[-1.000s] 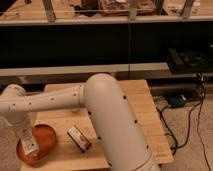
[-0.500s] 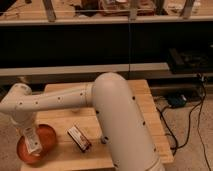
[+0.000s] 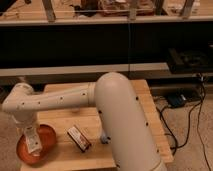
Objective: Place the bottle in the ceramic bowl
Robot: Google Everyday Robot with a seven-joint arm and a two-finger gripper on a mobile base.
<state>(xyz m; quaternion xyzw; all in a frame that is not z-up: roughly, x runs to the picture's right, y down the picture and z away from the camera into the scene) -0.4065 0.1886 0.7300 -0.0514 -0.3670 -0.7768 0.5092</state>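
The orange-terracotta ceramic bowl (image 3: 48,136) sits at the front left corner of the wooden table (image 3: 146,116). My gripper (image 3: 31,136) hangs from the white arm straight over the bowl's middle. The small whitish bottle (image 3: 33,145) with its pale label is right under the gripper, upright, low inside the bowl's rim. I cannot see whether it rests on the bowl's bottom.
A black rectangular box with a red-white edge (image 3: 79,138) lies on the table just right of the bowl. A bluish item (image 3: 104,138) shows partly behind the arm. Cables and a blue box (image 3: 176,100) lie on the floor to the right. Dark shelving stands behind the table.
The arm's forearm has barely moved. The gripper and bottle have stayed over the bowl's middle.
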